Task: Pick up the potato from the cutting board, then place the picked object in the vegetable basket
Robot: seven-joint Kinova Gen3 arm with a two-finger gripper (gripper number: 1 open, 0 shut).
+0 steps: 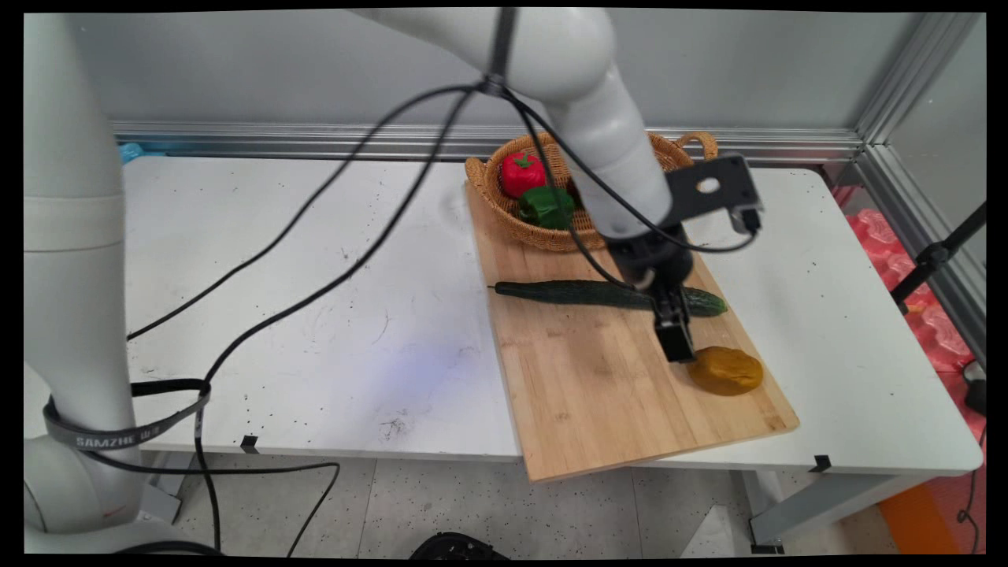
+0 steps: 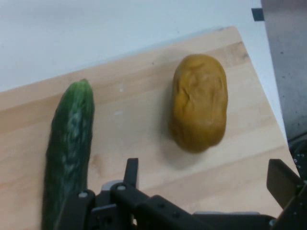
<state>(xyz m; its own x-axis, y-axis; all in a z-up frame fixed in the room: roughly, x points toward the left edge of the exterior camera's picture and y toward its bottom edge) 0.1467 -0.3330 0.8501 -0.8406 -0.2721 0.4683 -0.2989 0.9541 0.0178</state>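
The gripper (image 2: 206, 179) is hanging wide open above the board, just short of the brown potato (image 2: 199, 101), and it could be bumping the cucumber (image 2: 69, 148) lying beside it.

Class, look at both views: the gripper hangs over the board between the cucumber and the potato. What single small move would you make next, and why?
Probably across toward the potato. The hand view shows the open gripper with the potato lying between its finger lines on the cutting board, not yet enclosed. The cucumber lies off to one side, apart from it.
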